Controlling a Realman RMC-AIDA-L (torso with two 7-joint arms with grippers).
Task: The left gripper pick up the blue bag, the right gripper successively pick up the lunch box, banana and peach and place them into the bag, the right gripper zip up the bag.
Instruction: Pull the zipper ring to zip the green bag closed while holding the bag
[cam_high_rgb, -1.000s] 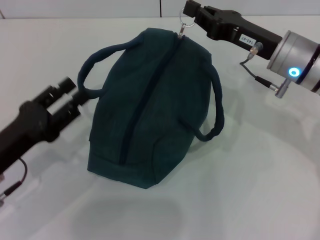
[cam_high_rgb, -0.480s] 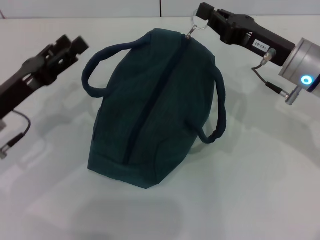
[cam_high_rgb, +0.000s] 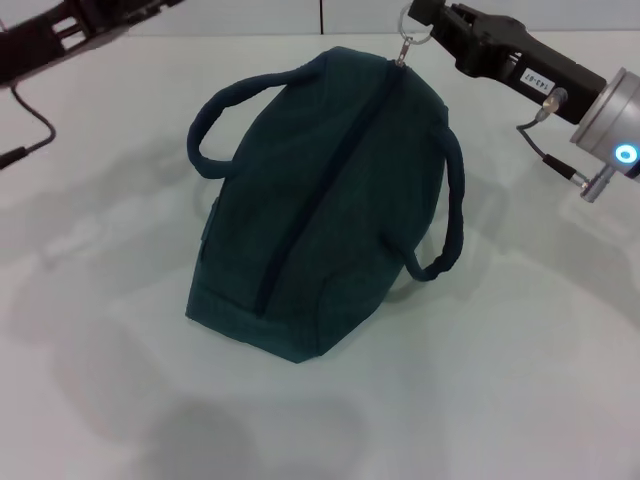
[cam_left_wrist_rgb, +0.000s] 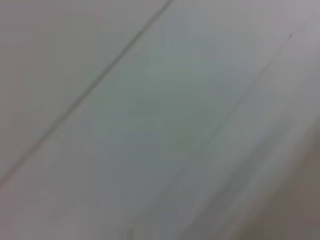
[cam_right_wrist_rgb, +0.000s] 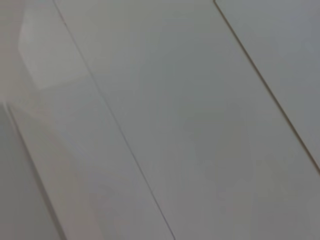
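Bag first: the blue bag (cam_high_rgb: 325, 200) sits in the middle of the white table (cam_high_rgb: 520, 380), its near end closest to the robot, the dark zipper line (cam_high_rgb: 325, 185) running away along its top and looking closed end to end. One handle (cam_high_rgb: 235, 105) arches on the left side, the other handle (cam_high_rgb: 445, 215) loops down on the right.

At the far end, the right gripper (cam_high_rgb: 428, 18) has its fingertips pressed together on the metal ring (cam_high_rgb: 412, 27) of the zipper pull. To my eye the zipping is at its finish, so the thing to do well is the letting go: ease the pinch apart without tugging the ring sideways, then lift straight off so the bag is not dragged.

Farthest back on the left, the left gripper (cam_high_rgb: 95, 12) is up at the frame's corner, well apart from the bag; I cannot tell how its fingers stand. Neither wrist view shows anything but bare pale surface.
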